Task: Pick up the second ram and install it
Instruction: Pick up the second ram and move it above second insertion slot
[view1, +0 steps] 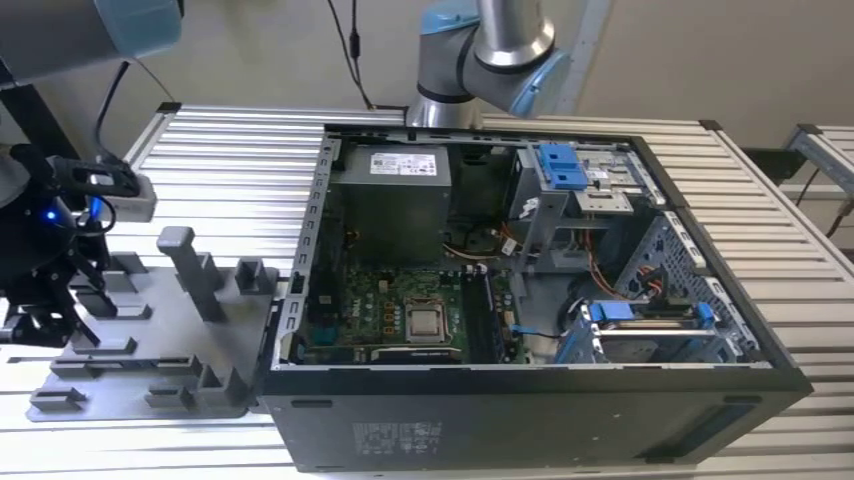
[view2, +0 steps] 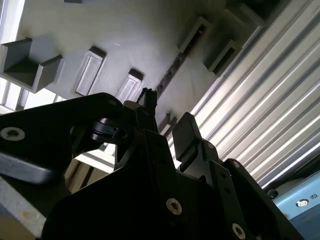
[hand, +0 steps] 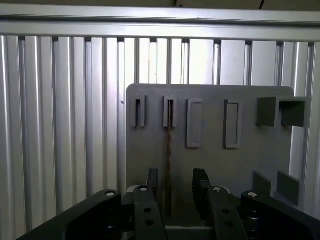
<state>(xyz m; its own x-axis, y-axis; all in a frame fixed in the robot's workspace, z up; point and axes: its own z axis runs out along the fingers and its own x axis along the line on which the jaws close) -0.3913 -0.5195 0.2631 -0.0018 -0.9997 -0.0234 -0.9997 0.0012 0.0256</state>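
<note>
The second ram (hand: 168, 150) is a thin dark bar seen edge-on, standing in a slot of the grey tray (hand: 250, 160). In the first wrist view my gripper (hand: 176, 176) is open and straddles the ram's near end, which sits closer to one finger (hand: 152, 182) than to the other; neither finger visibly touches it. The second wrist view shows the ram (view2: 171, 74) running away from the gripper (view2: 167, 117) across the tray (view2: 125, 35). In the exterior view the gripper (view1: 54, 300) hangs over the tray (view1: 160, 335) at the exterior view's left.
An open black computer case (view1: 534, 400) lies to the exterior view's right of the tray, its green motherboard (view1: 400, 310) exposed. Grey posts (view1: 187, 270) rise from the tray. Everything rests on a ribbed aluminium table (view1: 227, 160). The arm's base (view1: 481, 50) stands behind the case.
</note>
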